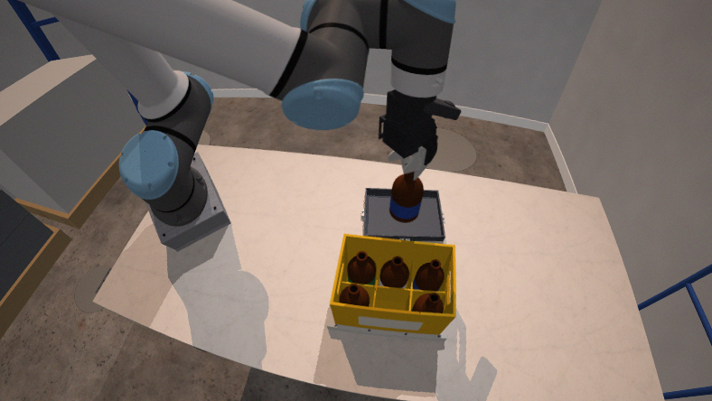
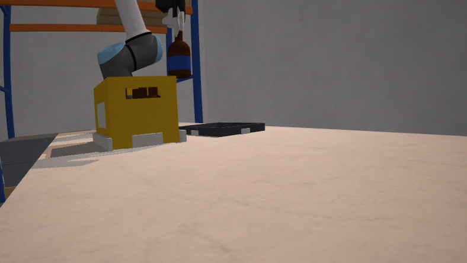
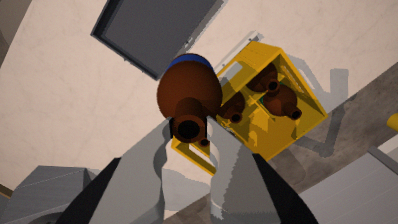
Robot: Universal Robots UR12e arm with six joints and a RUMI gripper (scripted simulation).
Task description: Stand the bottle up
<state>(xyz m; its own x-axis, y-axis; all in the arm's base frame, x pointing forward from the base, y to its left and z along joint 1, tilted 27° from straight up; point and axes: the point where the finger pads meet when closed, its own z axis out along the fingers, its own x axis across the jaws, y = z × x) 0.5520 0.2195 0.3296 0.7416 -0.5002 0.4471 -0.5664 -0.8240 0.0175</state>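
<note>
A brown bottle with a blue label hangs upright in the air, bottom down. My gripper is shut on its neck. In the top view the bottle appears in front of the grey tray, and in the exterior view its bottom is about level with the crate's top. The yellow crate stands beside the tray. The crate holds several brown bottles; its front middle compartment is empty in the top view.
Low light-grey brackets sit along the crate's foot. The arm's base stands at the left of the table. Bottle necks in the crate stay below its rim in the exterior view. A blue rack stands behind.
</note>
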